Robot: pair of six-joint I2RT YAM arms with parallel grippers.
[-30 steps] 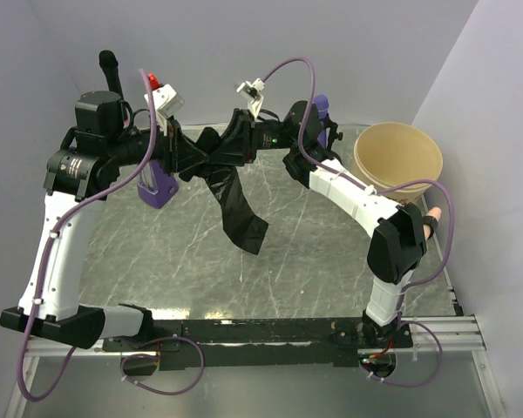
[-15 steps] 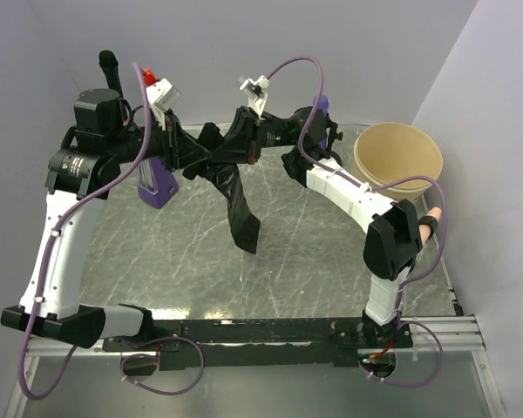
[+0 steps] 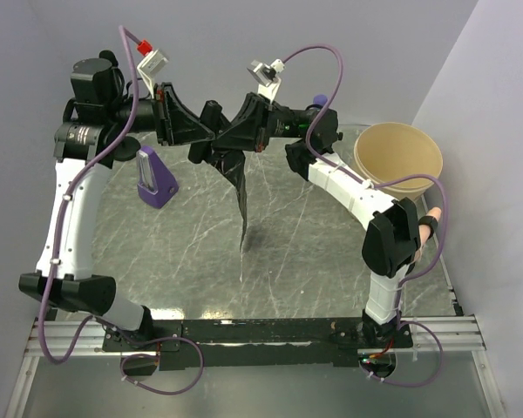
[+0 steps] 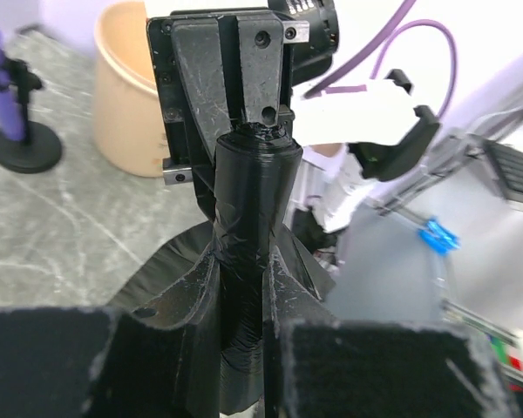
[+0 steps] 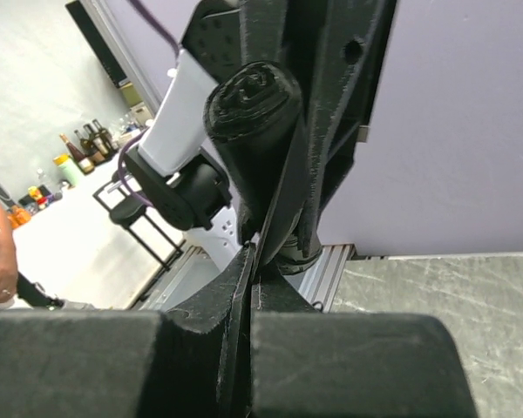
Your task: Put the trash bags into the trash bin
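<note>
The trash bags are a tight black roll, seen end-on in the right wrist view. My left gripper is shut on the roll; in the top view it is raised high over the back of the table. My right gripper faces it, jaws shut on a thin sheet of the black film; in the top view it almost touches the left one. One unrolled bag hangs in a narrow strip below them, clear of the table. The tan trash bin stands at the back right, also in the left wrist view.
A purple wedge-shaped object stands on the marble table under the left arm. A purple microphone on a black round stand is near the bin, behind the right arm. Walls close in at the back and on the right.
Both arms have risen, lifting the roll and the hanging bag a little higher. The right gripper has shut on the film. The hanging bag now shows as a narrow strip.
</note>
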